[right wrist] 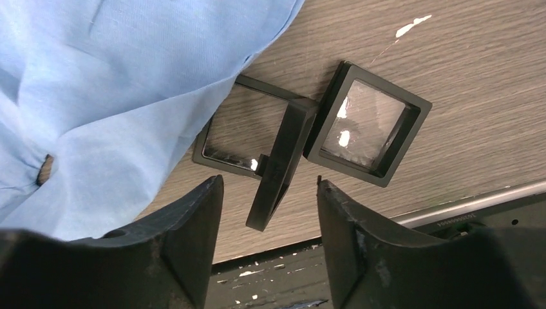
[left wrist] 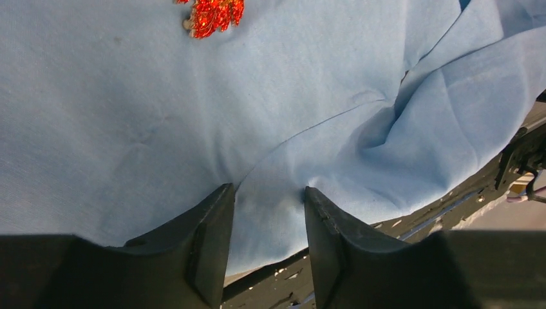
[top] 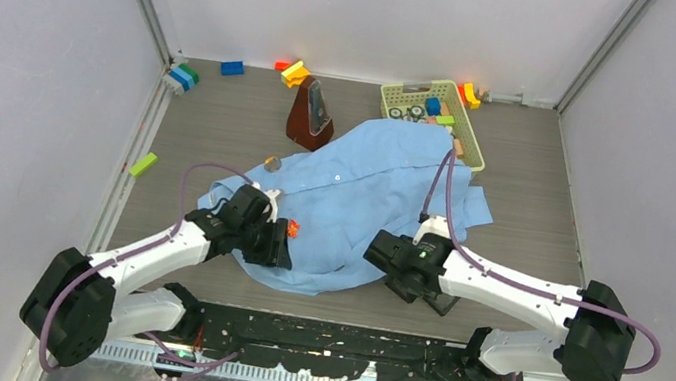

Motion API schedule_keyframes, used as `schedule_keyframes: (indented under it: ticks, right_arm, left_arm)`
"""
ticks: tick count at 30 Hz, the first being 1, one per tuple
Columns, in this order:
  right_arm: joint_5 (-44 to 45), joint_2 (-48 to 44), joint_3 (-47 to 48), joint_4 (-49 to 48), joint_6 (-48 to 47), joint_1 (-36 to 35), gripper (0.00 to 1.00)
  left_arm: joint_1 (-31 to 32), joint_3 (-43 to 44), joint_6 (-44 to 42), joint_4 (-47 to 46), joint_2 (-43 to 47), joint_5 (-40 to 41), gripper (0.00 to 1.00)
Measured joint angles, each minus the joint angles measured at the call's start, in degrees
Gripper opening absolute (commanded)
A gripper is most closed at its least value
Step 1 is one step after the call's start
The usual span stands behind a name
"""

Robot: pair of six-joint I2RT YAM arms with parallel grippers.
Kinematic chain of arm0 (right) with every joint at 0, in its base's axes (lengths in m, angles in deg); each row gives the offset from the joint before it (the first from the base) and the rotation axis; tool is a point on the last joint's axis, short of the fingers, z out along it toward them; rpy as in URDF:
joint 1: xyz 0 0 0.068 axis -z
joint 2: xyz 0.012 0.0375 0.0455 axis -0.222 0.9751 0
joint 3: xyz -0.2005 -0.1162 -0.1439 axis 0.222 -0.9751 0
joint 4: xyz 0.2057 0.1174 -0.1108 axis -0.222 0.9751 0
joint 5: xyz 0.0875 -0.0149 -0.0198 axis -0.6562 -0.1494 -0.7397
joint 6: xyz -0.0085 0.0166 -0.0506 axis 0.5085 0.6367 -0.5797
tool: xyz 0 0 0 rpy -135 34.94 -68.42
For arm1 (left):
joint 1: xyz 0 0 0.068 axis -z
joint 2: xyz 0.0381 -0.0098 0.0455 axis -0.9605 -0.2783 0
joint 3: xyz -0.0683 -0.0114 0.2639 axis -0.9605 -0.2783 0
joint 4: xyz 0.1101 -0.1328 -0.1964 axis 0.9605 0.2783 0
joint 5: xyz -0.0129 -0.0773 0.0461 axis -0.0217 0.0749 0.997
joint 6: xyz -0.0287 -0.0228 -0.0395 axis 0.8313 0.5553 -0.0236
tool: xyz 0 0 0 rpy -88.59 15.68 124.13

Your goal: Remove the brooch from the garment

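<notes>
Grey wood-grain counter [top: 538, 180], with the light-blue garment [top: 364, 189] spread across its centre. Note the brooch [top: 293, 228], a red-orange glittering piece sitting on the shirt near its near-left edge. Your left hand [left wrist: 269, 190] is by far the nearer of the 2. Its fingers stand apart, tips down on the cloth, straddling a raised fold without visibly pinching it. From that hand the brooch lies ahead of the fingertips and off to the left, near but not touching. Your right hand [right wrist: 267, 187], well apart from the brooch, hangs with fingers apart astride the upright middle panel of a black-framed display case [right wrist: 367, 129] just beside the hem. Brooch long axis and heading cannot be told: the wrist view crops it, and the top view shows only a speck.
</notes>
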Motion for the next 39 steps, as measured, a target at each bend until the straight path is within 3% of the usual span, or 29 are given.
schedule_keyframes:
  ticks: [4, 7, 9, 16, 28, 30, 34, 36, 37, 39]
  right_arm:
    - [-0.4, 0.3, -2.1, -1.8, 0.2, 0.9, 0.35]
    - [-0.5, 0.3, -2.2, -2.5, -0.5, 2.5, 0.16]
    - [-0.7, 0.1, -2.2, -2.9, -1.6, 4.9, 0.13]
    - [-0.5, -3.8, -0.3, -3.4, -9.1, 17.9, 0.13]
    - [0.7, -6.6, 3.1, -3.7, -19.9, 40.3, 0.18]
    - [0.7, -6.2, 2.0, -4.7, -20.0, 43.0, 0.2]
    - [0.5, -4.6, -0.6, -5.8, -20.5, 46.2, 0.37]
    - [-0.2, -4.0, -1.5, -6.8, -21.4, 47.1, 0.53]
    - [-0.7, -3.8, -1.8, -7.3, -21.8, 47.4, 0.67]
    - [-2.0, -3.9, -2.1, -8.2, -23.1, 47.5, 0.81]
  left_arm:
    - [0.0, -0.5, 0.9, -0.2, -0.5, -0.7, 0.17]
    - [0.0, -0.9, 1.0, -1.0, -0.5, -1.2, 0.12]
    - [0.0, -1.4, 1.3, -1.5, -0.5, -1.3, 0.11]
    - [0.0, -1.8, 1.7, -1.8, -0.4, -1.1, 0.11]
    - [0.0, -1.1, 1.7, 0.9, 6.0, 4.2, 0.22]
    - [0.0, -0.8, 1.5, 1.4, 6.3, 5.0, 0.25]
    - [0.0, -0.2, 0.8, 2.3, 6.3, 6.2, 0.37]
    - [0.0, 0.2, 0.4, 3.0, 6.3, 7.0, 0.44]
    - [0.0, 0.4, 0.3, 3.3, 6.3, 7.3, 0.48]
    - [0.0, 1.0, 0.0, 4.2, 6.4, 8.3, 0.54]
